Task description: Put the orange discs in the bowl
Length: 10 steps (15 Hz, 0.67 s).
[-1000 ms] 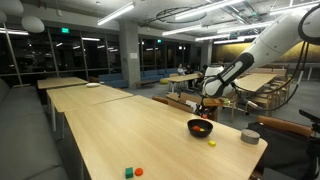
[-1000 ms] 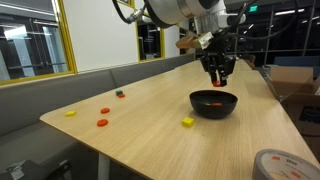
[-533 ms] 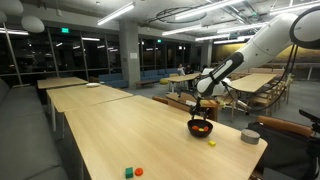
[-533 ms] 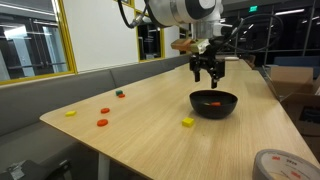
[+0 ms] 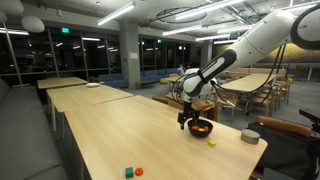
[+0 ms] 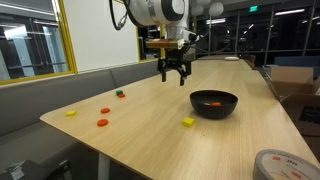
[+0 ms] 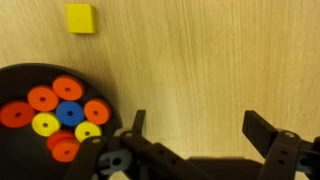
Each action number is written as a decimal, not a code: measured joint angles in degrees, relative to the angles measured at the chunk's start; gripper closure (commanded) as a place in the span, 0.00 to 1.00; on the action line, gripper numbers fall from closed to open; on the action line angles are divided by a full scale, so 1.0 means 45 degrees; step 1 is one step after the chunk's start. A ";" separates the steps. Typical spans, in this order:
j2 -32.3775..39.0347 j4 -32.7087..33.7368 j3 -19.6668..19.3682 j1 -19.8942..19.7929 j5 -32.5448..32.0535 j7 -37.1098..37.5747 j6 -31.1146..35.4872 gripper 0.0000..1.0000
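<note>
Fingers (image 7: 258,127) are spread wide open with nothing between them, hanging over the bare wooden surface (image 7: 200,60) just beside the black bowl (image 6: 214,107). The bowl's got several orange discs (image 7: 68,88) in it, plus a blue disc (image 7: 68,112) and a couple of yellow discs (image 7: 45,124). Three more orange ones lie on the surface well away, near a green cube (image 6: 120,94) and a small yellow piece (image 6: 70,113). A yellow cube (image 6: 187,122) lies close to the bowl.

Exterior view: far, along table (image 5: 110,130). Exterior view: nearer, low, bowl (image 6: 213,108) centre-right. Both share table, bowl. Wrist view: close, straight down, bowl lower left.
</note>
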 measured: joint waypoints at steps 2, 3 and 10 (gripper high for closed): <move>0.0259 0.0516 0.0175 0.0284 -0.0345 -0.0596 -0.0617 0.00; 0.0460 0.0821 0.0244 0.0429 -0.0628 -0.0852 -0.0884 0.00; 0.2199 0.2341 0.0707 0.1338 -0.2643 -0.2704 -0.1607 0.00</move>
